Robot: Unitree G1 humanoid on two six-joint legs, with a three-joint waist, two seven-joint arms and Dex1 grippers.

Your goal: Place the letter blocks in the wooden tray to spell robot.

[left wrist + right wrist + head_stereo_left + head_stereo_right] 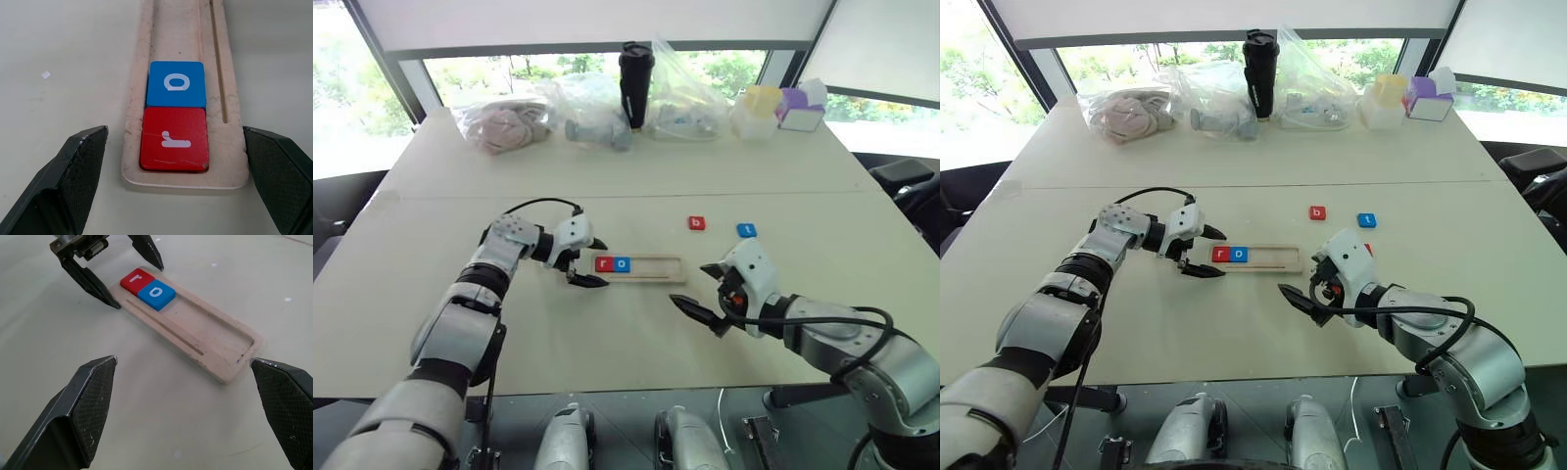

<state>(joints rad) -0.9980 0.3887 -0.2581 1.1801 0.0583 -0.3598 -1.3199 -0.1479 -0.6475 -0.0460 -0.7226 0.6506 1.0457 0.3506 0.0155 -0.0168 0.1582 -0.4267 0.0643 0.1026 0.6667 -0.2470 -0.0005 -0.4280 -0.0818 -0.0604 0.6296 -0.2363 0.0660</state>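
The wooden tray lies mid-table with a red "r" block and a blue "o" block side by side at its left end. My left gripper is open, one finger on each side of that end, straddling the r block without touching it. A red "b" block and a blue "t" block lie loose beyond the tray's right end. My right gripper hangs open and empty just off the tray's right end. A sliver of red shows behind it; what it is I cannot tell.
Along the table's far edge stand clear plastic bags, a black tumbler and small yellow and purple boxes. A seam crosses the table between them and the tray.
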